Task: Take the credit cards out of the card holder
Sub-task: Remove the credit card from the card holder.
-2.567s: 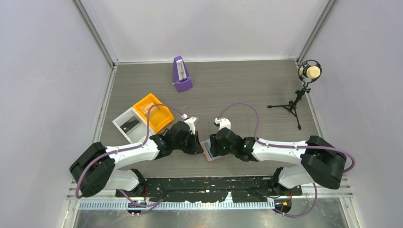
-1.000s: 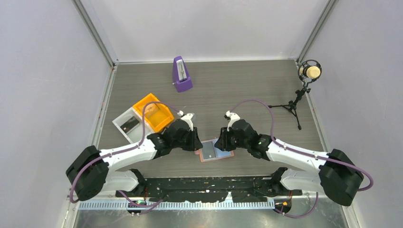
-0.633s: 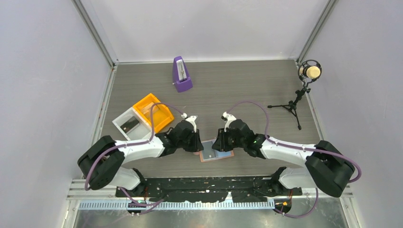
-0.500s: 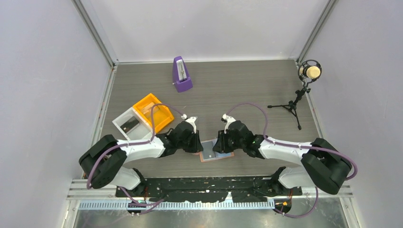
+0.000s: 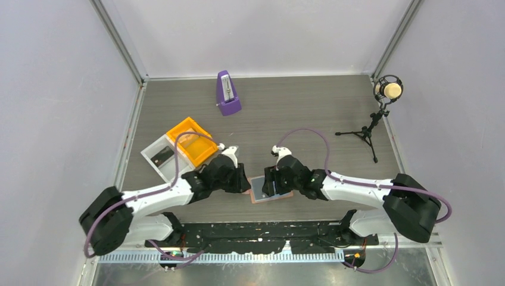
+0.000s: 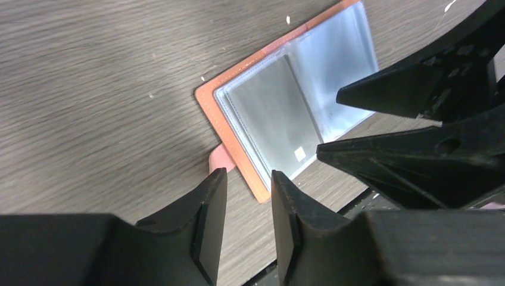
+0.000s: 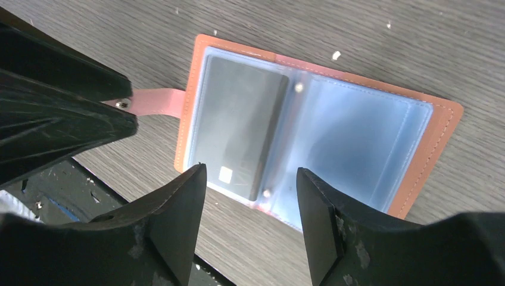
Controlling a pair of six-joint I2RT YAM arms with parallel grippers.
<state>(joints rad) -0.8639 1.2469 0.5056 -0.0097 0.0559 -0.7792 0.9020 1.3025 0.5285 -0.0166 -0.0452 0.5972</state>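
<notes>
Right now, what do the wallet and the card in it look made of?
Wallet: probably leather or faux leather, matte salmon with stitched edges. Inner sleeves: clear glossy plastic, showing glare. Card: dark grey, likely plastic, matte, with a small shiny chip.

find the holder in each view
top: holder low centre of the picture
left wrist: holder upper middle, open, running to the top edge
right wrist: holder centre, open flat
shared: its pink tab, at its edge in both wrist views
</notes>
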